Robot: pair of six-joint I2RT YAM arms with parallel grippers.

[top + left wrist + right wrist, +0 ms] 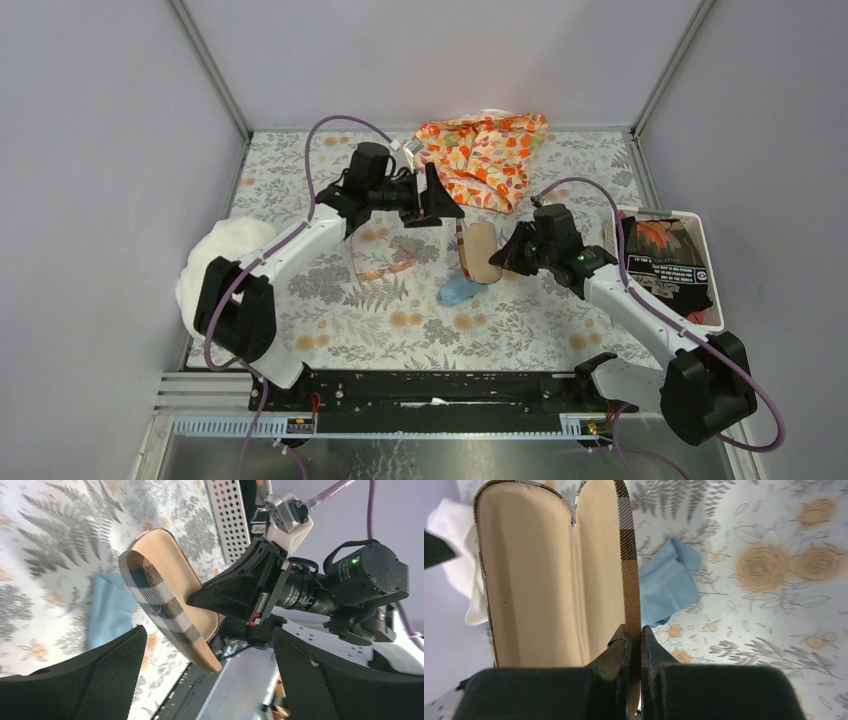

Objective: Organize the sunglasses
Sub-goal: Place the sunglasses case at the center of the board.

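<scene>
floral table, r gripper pinching case rim (open), sunglasses apart

I see two arms of one build: the left arm and the right arm both wear glossy white shells between chunky black joint housings. A thin purple cable loops off the left one, and a second purple cable runs from the right. The black left gripper has broad fingers with a fine mesh texture (almost like woven fabric). A small green light glows on the right wrist's black cylindrical motor. The right gripper is matte black too.
</scene>
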